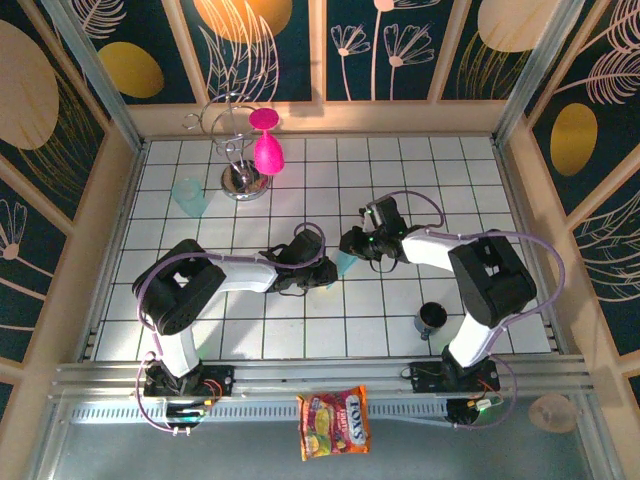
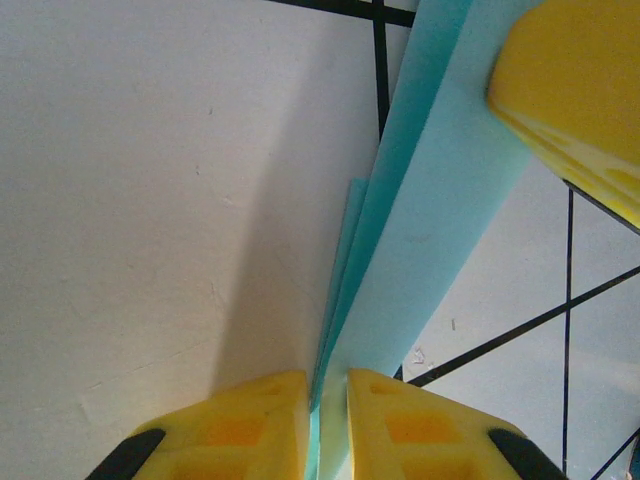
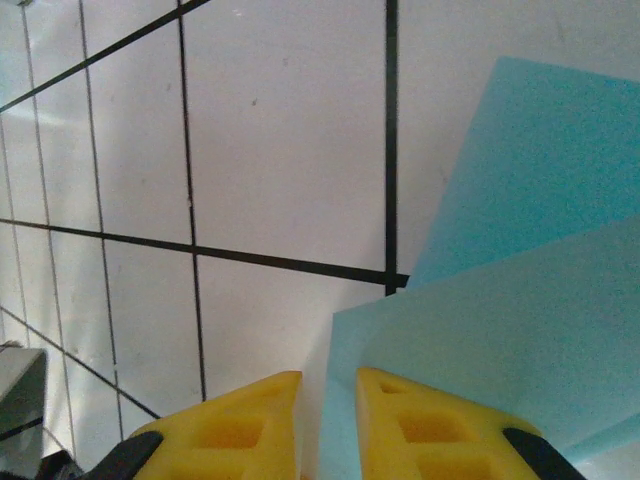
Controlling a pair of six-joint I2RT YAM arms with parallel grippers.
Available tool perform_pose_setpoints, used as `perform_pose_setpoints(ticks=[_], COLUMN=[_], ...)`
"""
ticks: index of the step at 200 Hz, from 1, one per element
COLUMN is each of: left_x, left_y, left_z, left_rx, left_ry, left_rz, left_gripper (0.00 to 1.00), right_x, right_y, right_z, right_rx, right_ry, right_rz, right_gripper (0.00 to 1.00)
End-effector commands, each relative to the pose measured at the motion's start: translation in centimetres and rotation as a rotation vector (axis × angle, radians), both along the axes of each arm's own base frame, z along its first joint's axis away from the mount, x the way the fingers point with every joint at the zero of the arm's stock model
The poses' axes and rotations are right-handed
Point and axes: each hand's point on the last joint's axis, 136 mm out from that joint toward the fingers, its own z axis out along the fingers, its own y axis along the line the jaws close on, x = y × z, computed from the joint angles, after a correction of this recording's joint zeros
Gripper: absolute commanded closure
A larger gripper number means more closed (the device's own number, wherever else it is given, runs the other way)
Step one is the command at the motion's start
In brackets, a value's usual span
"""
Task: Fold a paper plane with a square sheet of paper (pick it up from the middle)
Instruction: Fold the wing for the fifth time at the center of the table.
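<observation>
Folded blue paper (image 2: 440, 200) between both arms | left fingers (image 2: 295, 420) clamped on it | right fingers (image 3: 285, 425) part open at it | white counter (image 3: 280, 150) below

Top external camera looks steeply down from above and behind the arm bases, taking in the whole tiled worktop (image 1: 400, 320) up to the far wall. Each wrist camera peers past its own yellow fingers at very close range. The left pincer (image 2: 327, 385) view runs along the sheet of paper (image 2: 430, 230). The right pincer (image 3: 330, 385) view looks down onto it and the tiles. All three views share that sheet at mid-worktop.
</observation>
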Motion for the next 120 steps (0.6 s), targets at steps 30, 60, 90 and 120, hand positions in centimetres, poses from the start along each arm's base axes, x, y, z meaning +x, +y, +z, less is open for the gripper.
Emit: perform_pose_setpoints(ticks=[30, 60, 90, 120], left_x=[-1.8, -1.9, -2.0, -2.0], left_y=[2.6, 2.7, 2.7, 2.8], left_z=[-5.3, -5.3, -5.4, -5.4], left_rx=[0.154, 0.156, 0.155, 0.156], left_ry=[0.082, 0.085, 0.085, 0.087], left_rz=[-0.001, -0.001, -0.001, 0.000], left_gripper=[0.82, 0.81, 0.82, 0.82], right_x=[0.4, 0.4, 0.3, 0.3], right_y=[-1.0, -1.3, -1.7, -1.9], right_z=[-1.5, -2.1, -2.4, -2.8], right_rx=[-0.060, -0.072, -0.085, -0.089], right_ry=[0.020, 0.030, 0.033, 0.041], right_rz=[-0.034, -0.044, -0.057, -0.059], right_gripper=[0.79, 0.79, 0.80, 0.80])
